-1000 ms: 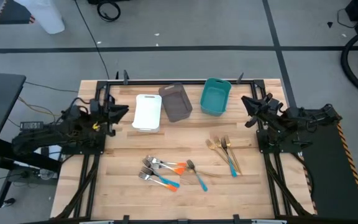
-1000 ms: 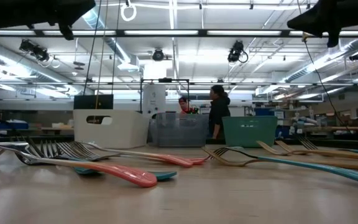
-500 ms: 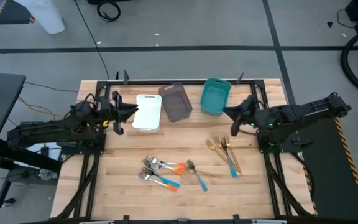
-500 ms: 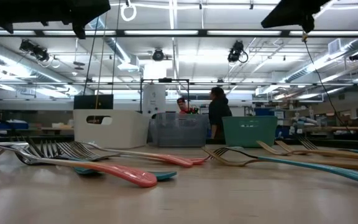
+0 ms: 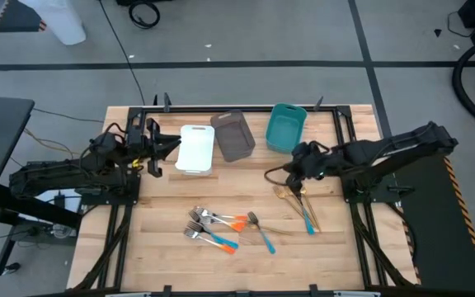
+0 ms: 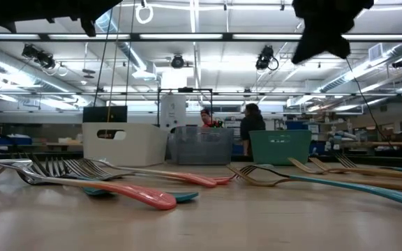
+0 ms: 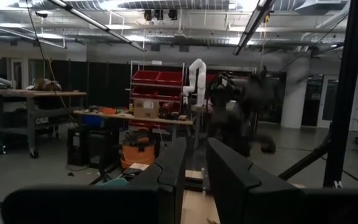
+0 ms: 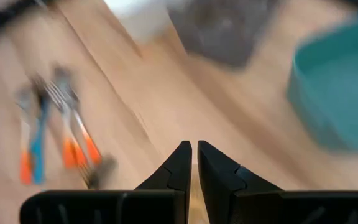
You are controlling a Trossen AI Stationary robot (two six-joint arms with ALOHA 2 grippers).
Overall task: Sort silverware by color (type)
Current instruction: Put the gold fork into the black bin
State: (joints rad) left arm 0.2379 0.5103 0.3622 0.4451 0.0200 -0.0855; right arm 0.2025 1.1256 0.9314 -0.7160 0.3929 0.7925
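The silverware lies in two groups on the wooden table. Forks and spoons with orange and blue handles [image 5: 217, 227] are near the middle front, seen also in the right wrist view [image 8: 67, 146]. Slim gold pieces and a teal-handled fork [image 5: 299, 202] lie to their right. In the low view the handles [image 6: 152, 195] rest flat on the wood. My right gripper [image 5: 291, 171] [image 8: 194, 149] hovers shut above the far end of the gold group. My left gripper [image 5: 171, 145] [image 7: 196, 149] hangs beside the white bin, its fingers a narrow gap apart.
Three bins stand in a row at the far side: white [image 5: 195, 148], grey [image 5: 232, 136] and teal [image 5: 286, 128]. Bare wood lies between the bins and the silverware. People stand in the room behind the table [image 6: 250, 132]. The right arm [image 7: 241, 106] shows blurred in the left wrist view.
My right arm has reached out from the table's right edge toward the middle and dropped lower, ending over the gold pieces. My left gripper has moved a little toward the white bin. The silverware has stayed where it was.
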